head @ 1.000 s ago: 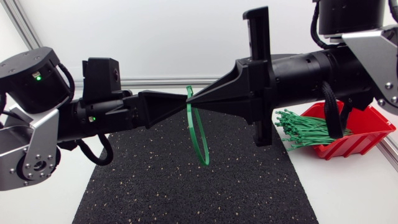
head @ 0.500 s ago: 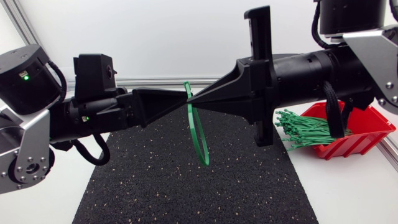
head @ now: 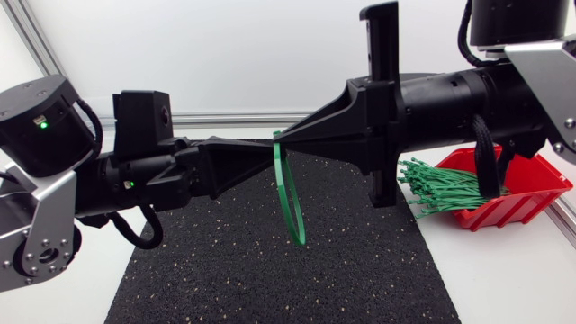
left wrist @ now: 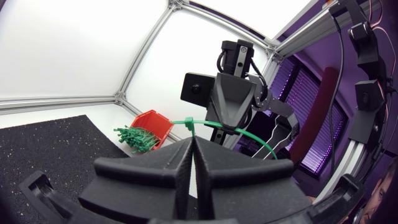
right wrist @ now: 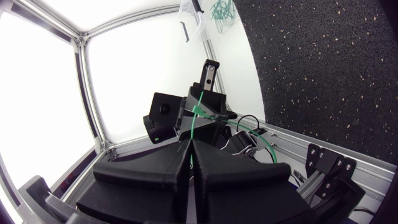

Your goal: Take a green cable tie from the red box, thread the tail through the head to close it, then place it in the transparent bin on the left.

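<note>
**Item 1: left claw** [head: 266,157], matte black, two wedge fingers. Clenched on the green plastic cable tie [head: 292,202]. In my left wrist view the strap runs straight out of the seam between the fingers.

**Item 2: right claw** [head: 288,147], same pattern. Also clamped on that tie, with the strap leaving its finger seam. It meets the left claw tip to tip, high over the black speckled foam mat [head: 234,270].

**Item 3: the tie.** It hangs below the two tips as a narrow loop, well clear of the mat.

**Progress.**
- Picking is done.
- I judge the tail has entered the head, since the loop closes at the tips. The joint itself is hidden there, so I cannot tell how far it is drawn through.
- Still to do: one claw lets go, then the carry and the drop.

**Item 4: red plastic box** [head: 531,184]. It sits behind and below the right claw, under its arm. A bundle of spare green ties [head: 441,189] juts from its open front.

**Item 5: transparent plastic bin** [right wrist: 188,14]. It shows only in the right wrist view, far beyond the left claw, with green loops inside.

**Room.**
- There is open air beneath and beside the loop.
- The left claw has free travel back toward its own side.
- The right claw has the box close behind it.
</note>
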